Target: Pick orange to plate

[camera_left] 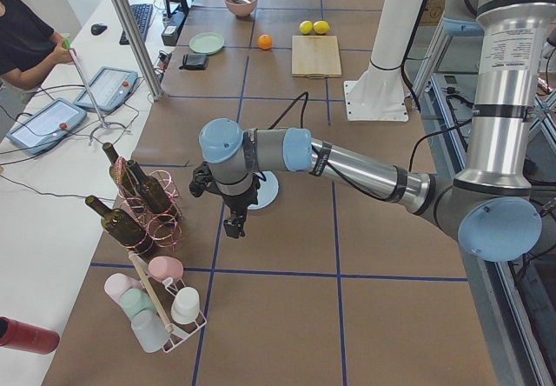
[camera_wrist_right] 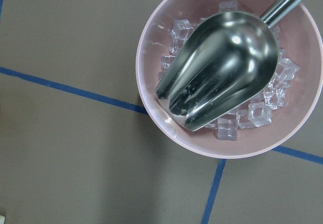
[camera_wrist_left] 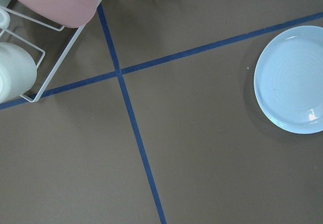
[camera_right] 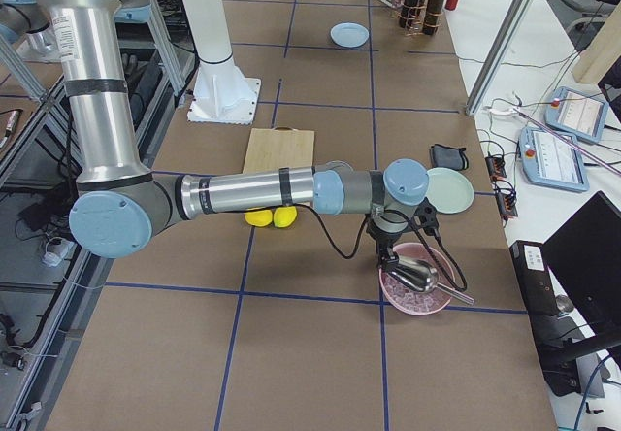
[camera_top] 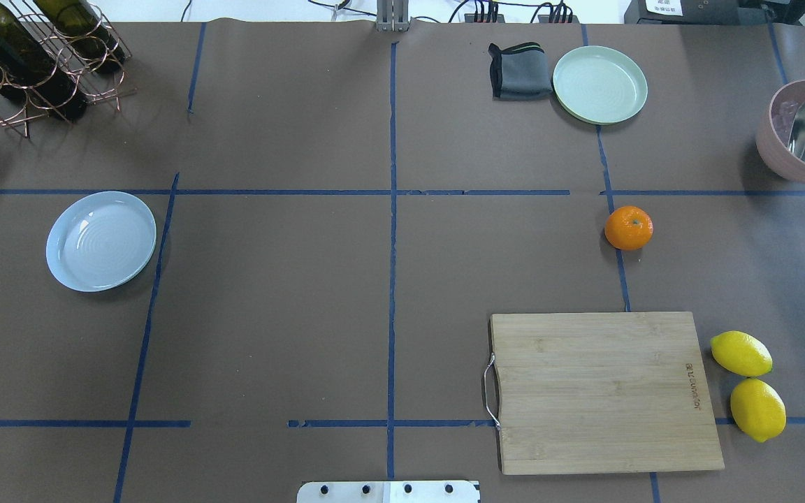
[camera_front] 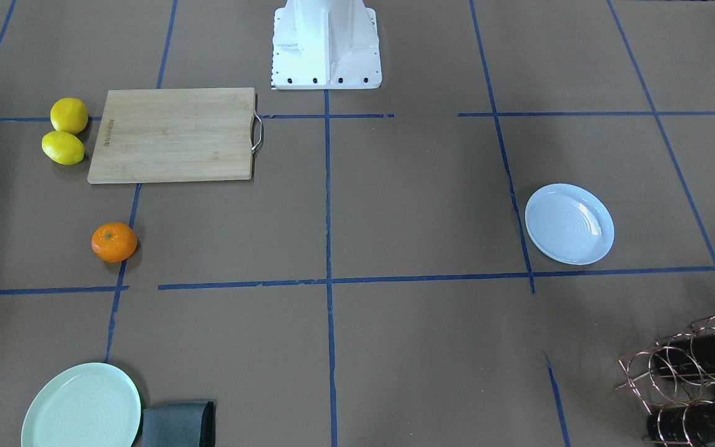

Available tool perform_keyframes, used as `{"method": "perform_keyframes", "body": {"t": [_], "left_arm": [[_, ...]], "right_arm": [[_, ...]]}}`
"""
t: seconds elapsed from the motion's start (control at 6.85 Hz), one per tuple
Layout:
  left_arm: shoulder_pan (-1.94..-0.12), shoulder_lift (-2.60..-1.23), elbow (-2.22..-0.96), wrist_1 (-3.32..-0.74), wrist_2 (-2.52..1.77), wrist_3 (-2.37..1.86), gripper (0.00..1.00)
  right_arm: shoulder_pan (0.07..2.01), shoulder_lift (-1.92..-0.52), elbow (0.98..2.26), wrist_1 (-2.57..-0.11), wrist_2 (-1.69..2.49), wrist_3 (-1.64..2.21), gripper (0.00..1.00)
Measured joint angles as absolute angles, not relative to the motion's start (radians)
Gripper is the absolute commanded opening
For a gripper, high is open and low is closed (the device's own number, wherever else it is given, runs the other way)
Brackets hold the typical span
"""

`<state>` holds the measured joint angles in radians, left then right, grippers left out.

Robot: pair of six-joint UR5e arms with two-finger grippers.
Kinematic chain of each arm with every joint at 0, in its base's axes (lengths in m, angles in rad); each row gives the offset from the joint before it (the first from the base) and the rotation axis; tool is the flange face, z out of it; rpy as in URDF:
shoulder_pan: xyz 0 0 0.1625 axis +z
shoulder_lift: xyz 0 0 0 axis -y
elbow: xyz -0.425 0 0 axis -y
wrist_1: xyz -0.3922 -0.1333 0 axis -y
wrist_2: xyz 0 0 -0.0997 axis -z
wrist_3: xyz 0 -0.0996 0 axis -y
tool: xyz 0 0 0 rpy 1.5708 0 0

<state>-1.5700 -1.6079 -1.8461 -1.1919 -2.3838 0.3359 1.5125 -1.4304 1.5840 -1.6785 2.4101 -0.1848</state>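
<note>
The orange (camera_top: 628,228) sits alone on the brown table on the robot's right side, beyond the cutting board; it also shows as (camera_front: 114,242). The bluish-white plate (camera_top: 100,240) lies bare on the left side, seen too as (camera_front: 569,223) and at the right edge of the left wrist view (camera_wrist_left: 295,80). My left gripper (camera_left: 234,225) hangs next to that plate, pointing down. My right gripper (camera_right: 386,256) hovers over a pink bowl, far from the orange. Only the side views show the grippers, so I cannot tell whether either is open or shut.
A wooden cutting board (camera_top: 605,391) has two lemons (camera_top: 748,384) beside it. A mint-green plate (camera_top: 599,84) and grey cloth (camera_top: 520,70) lie at the far edge. A pink bowl of ice with a metal scoop (camera_wrist_right: 227,67) stands far right. A bottle rack (camera_top: 25,63) is at far left.
</note>
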Motion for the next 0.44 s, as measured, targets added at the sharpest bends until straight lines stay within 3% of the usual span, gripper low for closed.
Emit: {"method": "perform_keyframes", "body": {"t": [0.44], "left_arm": [[-1.572, -1.615, -1.867, -1.198, -2.377, 0.341, 1.0]], "right_arm": [[1.513, -1.431, 1.586, -1.68, 2.409, -0.184, 1.0]]}}
